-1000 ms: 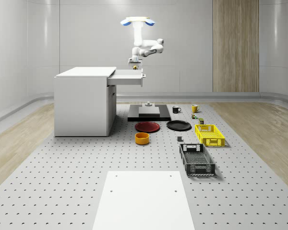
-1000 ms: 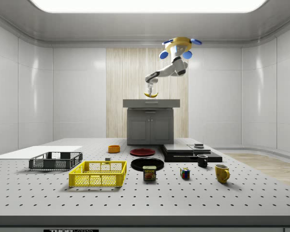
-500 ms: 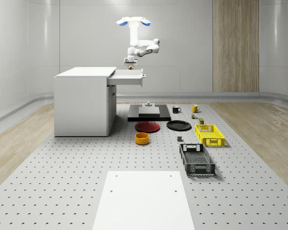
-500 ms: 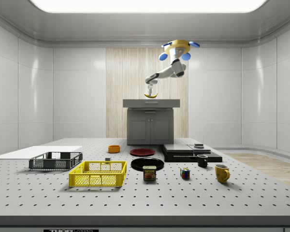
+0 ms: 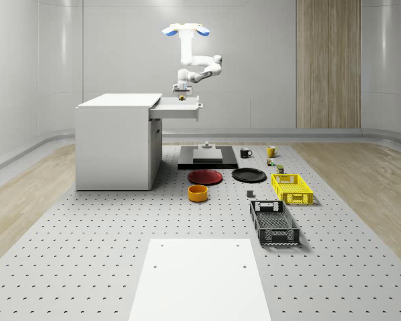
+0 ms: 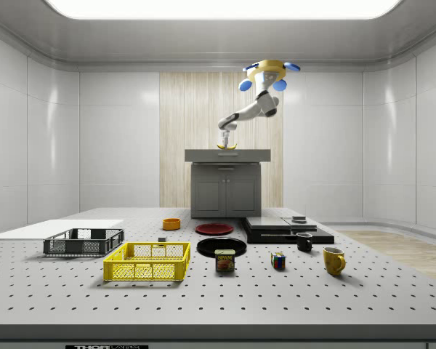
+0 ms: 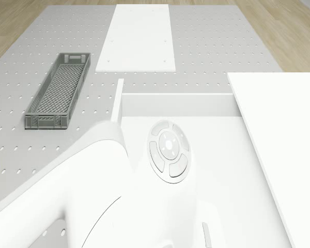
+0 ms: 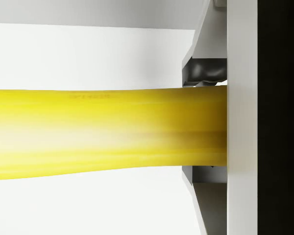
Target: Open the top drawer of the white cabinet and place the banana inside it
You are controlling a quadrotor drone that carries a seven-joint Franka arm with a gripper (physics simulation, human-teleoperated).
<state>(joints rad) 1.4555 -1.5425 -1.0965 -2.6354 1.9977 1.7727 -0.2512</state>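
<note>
Cabinet (image 5: 113, 144): white block on the perforated table (image 5: 87, 254), standing toward the whole-scene view's left; the landmark for every entry below.
Top drawer (image 5: 179, 111): pulled out of the cabinet toward the whole-scene view's right; the drone view looks down into its white interior (image 7: 206, 155), which the two outside cameras do not reveal.
Drone (image 5: 185, 31): hovering in the air above the open drawer, beside the cabinet's top edge; in the side view it hangs above and to the right of the cabinet (image 6: 227, 182).
Arm (image 5: 204, 65): bends down from the drone toward the drawer; the drone view has its white links (image 7: 108, 196) across the drawer.
Gripper (image 5: 180, 89): just over the drawer, close above its rim; in the side view (image 6: 222, 139) just above the cabinet top.
Fingers (image 8: 206, 71): pinching the banana from both sides, seen in the wrist view, where the dark pads press on the fruit.
Banana (image 8: 103, 132): held in the gripper above the open drawer; a yellow speck (image 5: 181, 97) at the drawer's rim in the whole-scene view, a small curve (image 6: 227, 146) at the cabinet top in the side view.
White sheet (image 5: 200, 281): on the table in front of the cabinet.
Orange bowl (image 5: 198, 193): on the table to the cabinet's right.
Red plate (image 5: 206, 176): right of the cabinet, beyond the bowl.
Black plate (image 5: 248, 175): just right of the red plate.
Grey basket (image 5: 274, 223): well right of the cabinet, toward the front.
Yellow basket (image 5: 291, 188): well right of the cabinet, behind the grey basket.
</note>
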